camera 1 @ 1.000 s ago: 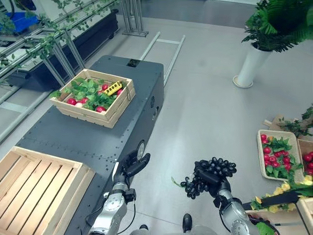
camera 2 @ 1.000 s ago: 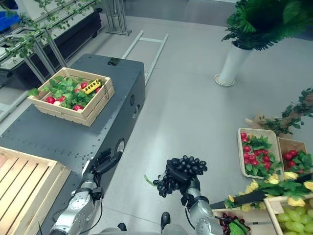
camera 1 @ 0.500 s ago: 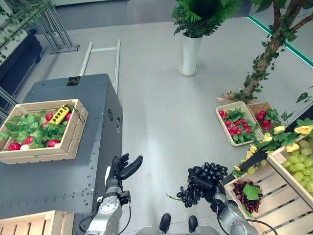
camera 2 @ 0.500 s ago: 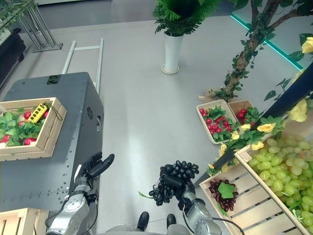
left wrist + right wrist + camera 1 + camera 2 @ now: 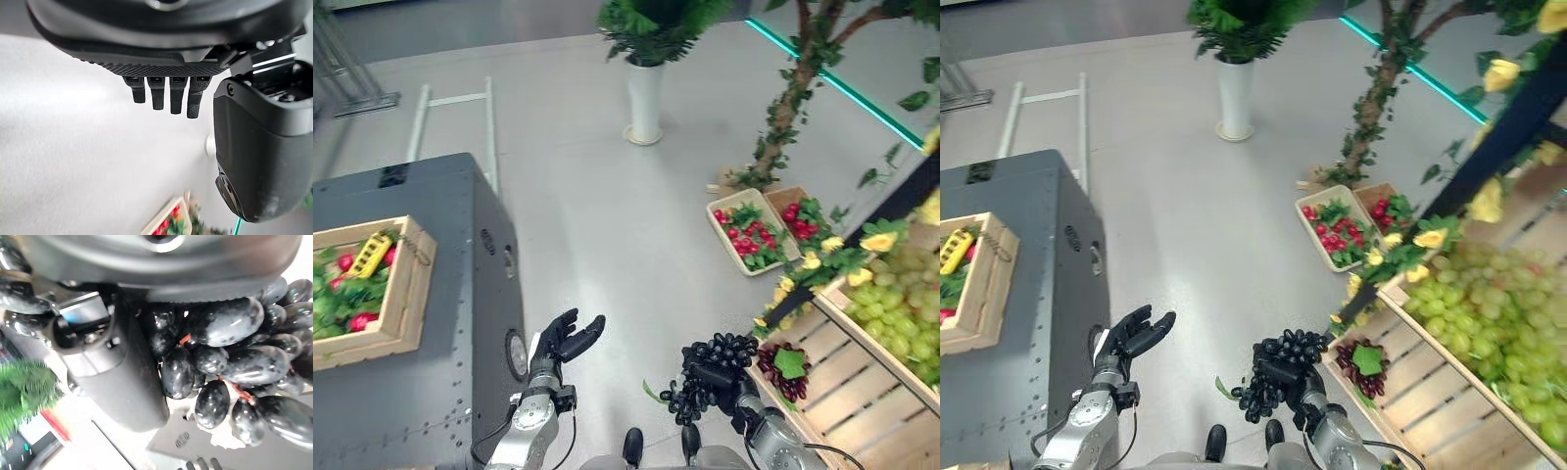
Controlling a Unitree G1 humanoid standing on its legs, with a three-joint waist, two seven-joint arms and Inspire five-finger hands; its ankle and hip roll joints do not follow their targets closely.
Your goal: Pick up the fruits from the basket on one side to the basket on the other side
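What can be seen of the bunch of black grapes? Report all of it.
The bunch of black grapes is a cluster of glossy, dark oval berries, with a small green leaf or stem end poking out at its lower side. The right hand is curled round it and holds it in the air above the grey floor, beside the wooden crate on the robot's right. The right wrist view shows the berries pressed against the palm, with reddish stem pieces between them. Nothing but the hand touches it.
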